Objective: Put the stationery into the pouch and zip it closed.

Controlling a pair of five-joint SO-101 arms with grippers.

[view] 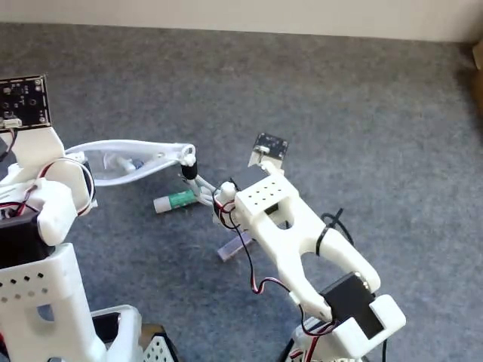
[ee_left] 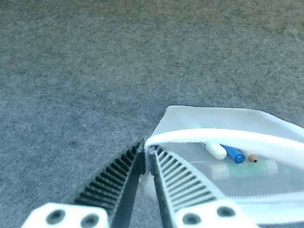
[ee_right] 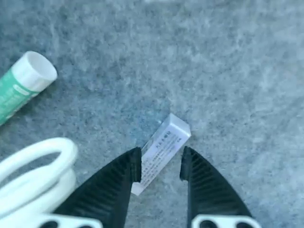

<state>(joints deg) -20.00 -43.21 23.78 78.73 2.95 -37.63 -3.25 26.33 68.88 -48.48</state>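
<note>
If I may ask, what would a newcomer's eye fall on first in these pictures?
First comes the see-through pouch, pinched at its rim by the left gripper, with pens lying inside it. Next is the right gripper, open over a small white eraser on the grey carpet. A green glue stick lies on the carpet just outside the pouch.

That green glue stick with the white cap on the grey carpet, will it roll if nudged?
Probably: the green glue stick is a cylinder lying on its side, so a sideways push likely rolls it. The grey carpet should slow it. Its plastic body looks stiff.
</note>
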